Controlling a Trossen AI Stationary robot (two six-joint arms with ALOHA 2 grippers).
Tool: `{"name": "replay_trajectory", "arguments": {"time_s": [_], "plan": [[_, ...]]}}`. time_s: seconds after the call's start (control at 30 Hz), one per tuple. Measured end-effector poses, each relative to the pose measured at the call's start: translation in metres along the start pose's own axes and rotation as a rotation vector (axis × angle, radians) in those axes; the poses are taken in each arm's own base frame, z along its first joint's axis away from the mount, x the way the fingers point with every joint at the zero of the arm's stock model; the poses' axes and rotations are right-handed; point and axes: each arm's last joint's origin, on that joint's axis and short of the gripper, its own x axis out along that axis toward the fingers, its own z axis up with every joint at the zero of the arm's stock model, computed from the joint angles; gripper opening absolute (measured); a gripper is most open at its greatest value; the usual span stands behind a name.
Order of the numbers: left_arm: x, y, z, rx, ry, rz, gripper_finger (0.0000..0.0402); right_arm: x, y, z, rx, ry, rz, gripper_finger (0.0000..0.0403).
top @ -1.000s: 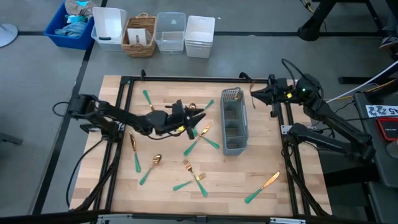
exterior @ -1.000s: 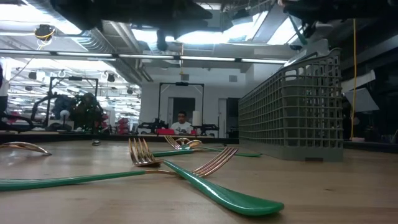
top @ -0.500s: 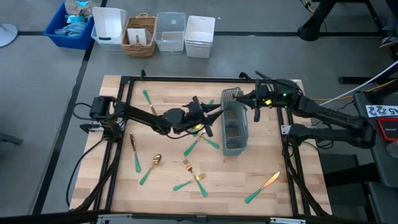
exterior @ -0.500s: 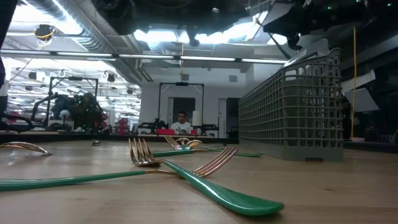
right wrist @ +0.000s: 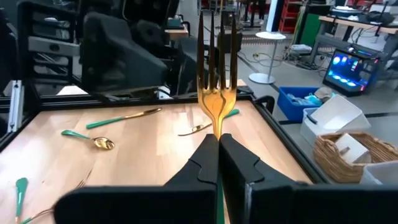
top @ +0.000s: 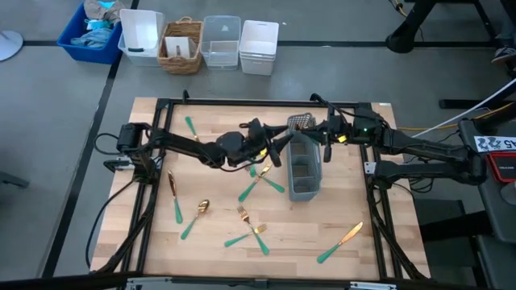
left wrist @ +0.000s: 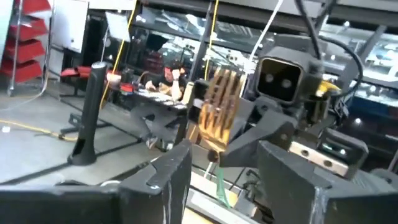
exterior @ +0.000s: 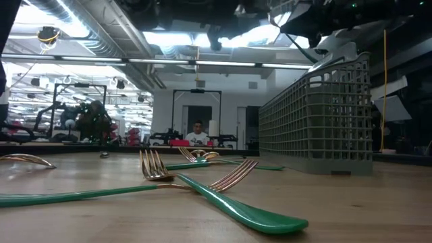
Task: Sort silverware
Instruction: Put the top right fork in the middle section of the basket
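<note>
You had a fork (right wrist: pixel 214 93) clamped upright in the right gripper (right wrist: pixel 217 146), just beside the caddy (top: pixel 304 165); judging by that, handing it over to the left gripper came next. The left gripper (left wrist: pixel 221 171) stood open directly opposite. Half a second earlier both arms sat slightly farther from each other.

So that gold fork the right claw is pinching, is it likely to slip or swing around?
Probably it can pivot: the right gripper is shut on the fork only at its narrow neck, tines standing well beyond the fingers. The polished gold looks slippery, so it may slide. It looks stiff and light, unlikely to bend.
</note>
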Motion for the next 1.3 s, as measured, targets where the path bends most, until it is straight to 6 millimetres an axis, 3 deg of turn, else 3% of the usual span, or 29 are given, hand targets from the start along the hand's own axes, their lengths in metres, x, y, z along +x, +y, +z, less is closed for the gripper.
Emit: {"name": "replay_trajectory", "arguments": {"time_s": [0.63,0.97,1.3], "plan": [[0.005,0.006,-0.009,-0.019,0.017,0.034,0.0173,0.016,-0.004,-0.01,0.011,0.059,-0.057,0.0007],[0.01,0.021,-0.011,-0.077,0.048,0.093,0.0173,0.016,-0.004,-0.011,0.012,0.071,-0.057,0.0007],[0.01,0.022,-0.012,-0.084,0.058,0.097,0.0172,0.016,-0.004,-0.015,0.024,0.105,-0.055,0.0007]]}}
